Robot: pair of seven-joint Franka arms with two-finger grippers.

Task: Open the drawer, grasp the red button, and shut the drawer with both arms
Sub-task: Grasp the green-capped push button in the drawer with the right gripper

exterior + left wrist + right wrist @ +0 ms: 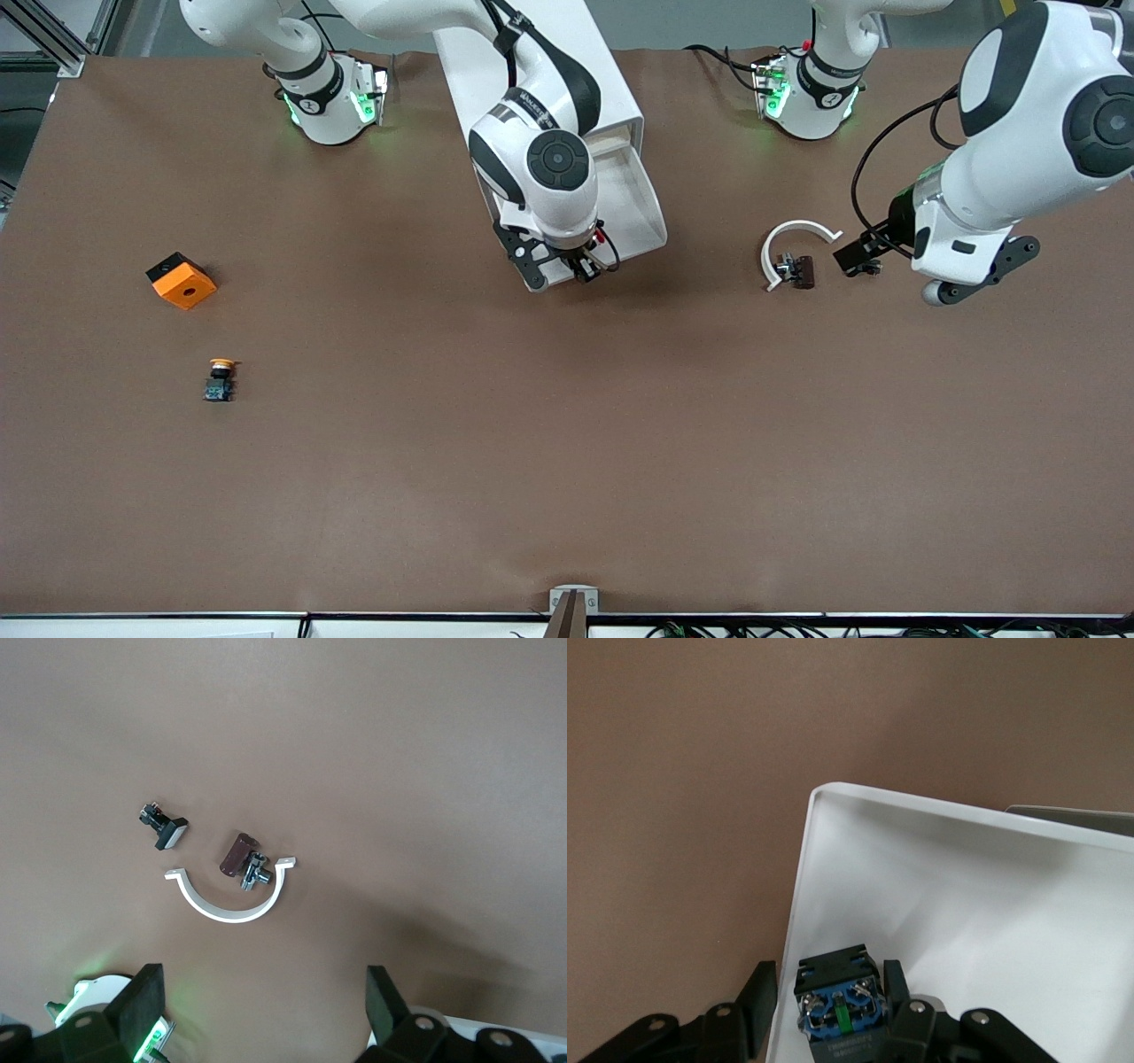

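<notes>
The white drawer stands pulled open from its white cabinet in the middle of the table near the robots' bases. My right gripper is over the drawer's front edge. In the right wrist view this gripper is part open around the button. Only the button's blue and black base shows; its red cap is hidden. The drawer's bare floor lies below it. My left gripper is open and empty, high over the table toward the left arm's end.
A white half-ring bracket and a small brown part lie under the left gripper's view, with a small black part beside them. An orange block with a hole and an orange-capped button lie toward the right arm's end.
</notes>
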